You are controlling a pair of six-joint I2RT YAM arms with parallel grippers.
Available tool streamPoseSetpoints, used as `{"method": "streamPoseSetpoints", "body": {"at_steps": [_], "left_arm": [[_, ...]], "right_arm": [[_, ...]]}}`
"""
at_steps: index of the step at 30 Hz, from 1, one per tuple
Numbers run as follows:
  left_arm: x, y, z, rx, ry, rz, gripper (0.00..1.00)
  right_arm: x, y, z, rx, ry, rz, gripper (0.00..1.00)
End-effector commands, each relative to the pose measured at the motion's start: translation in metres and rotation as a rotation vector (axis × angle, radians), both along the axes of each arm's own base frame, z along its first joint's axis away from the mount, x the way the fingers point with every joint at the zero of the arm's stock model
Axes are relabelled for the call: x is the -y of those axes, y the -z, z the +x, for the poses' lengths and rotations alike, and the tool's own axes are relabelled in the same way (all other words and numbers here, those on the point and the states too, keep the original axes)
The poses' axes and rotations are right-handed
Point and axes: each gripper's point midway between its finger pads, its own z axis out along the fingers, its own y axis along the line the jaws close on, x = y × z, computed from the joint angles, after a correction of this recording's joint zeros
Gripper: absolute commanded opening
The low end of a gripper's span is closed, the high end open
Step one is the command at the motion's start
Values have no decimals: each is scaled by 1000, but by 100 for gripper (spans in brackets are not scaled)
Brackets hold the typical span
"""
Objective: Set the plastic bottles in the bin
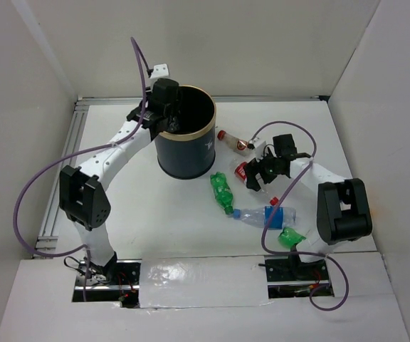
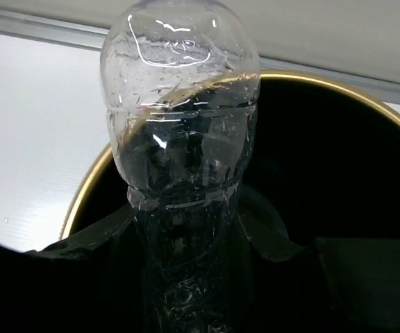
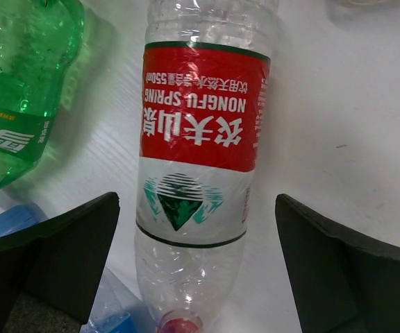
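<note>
Widely spread right pincer astride bottle

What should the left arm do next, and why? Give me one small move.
Probably open the left gripper and let the clear bottle drop. The wrist view shows the bottle clamped, with the bin showing its dark inside and gold rim beneath it. The top view puts the gripper over the bin's mouth.

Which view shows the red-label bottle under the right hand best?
The right wrist view: the red-label bottle fills it, label readable. The top external view shows only a small part beside the right hand. The left wrist view lacks it.
</note>
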Motion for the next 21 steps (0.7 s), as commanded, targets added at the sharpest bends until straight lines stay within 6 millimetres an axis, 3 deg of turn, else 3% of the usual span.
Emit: {"method": "streamPoseSetpoints", "body": {"at_steps": [1,2,4,7,8,9,10,11,13,14,15,16,17,19,20,21], "left_arm": [[10,-50,5,109,36,-56,44],[14,-42,3,89,60,-58,70],[23,-34,-6,69,95,-41,96],[33,-66,-28,143,161,13,100],[55,-66,-47,152,217,47,100],[58,-92,-67,210,250,49,100],[67,-100,-83,231,294,68,100],[89,-87,-108,209,368,75,100],[106,-91,-151,211,466,-35,97],[115,-78,-168,179,506,-70,95],[133,-38,-195,98,573,-79,93],[141,-27,-212,68,591,-151,91],[153,13,-233,2,622,-145,91],[162,43,-246,-56,597,-196,92],[170,81,-247,-120,573,-177,96],[171,79,-247,-112,574,-186,96]], "right_arm": [[-9,-4,14,34,-25,7,100],[-11,-4,13,33,-31,16,100],[-17,0,9,15,-49,14,100],[-17,14,6,-23,-50,-13,97],[-18,22,4,-43,-54,-26,95],[-17,26,3,-52,-50,-36,87],[-18,27,3,-51,-52,-47,77],[-17,29,2,-67,-53,-49,58],[-10,20,5,-66,-30,-48,12],[-4,4,14,-37,-18,-28,8],[1,-17,14,-12,-4,-11,8],[3,-36,18,31,-18,7,8],[13,-77,26,112,-2,22,7],[11,-128,33,223,-39,80,7],[7,-195,47,385,-82,122,9],[7,-201,48,411,-84,122,9]]}}
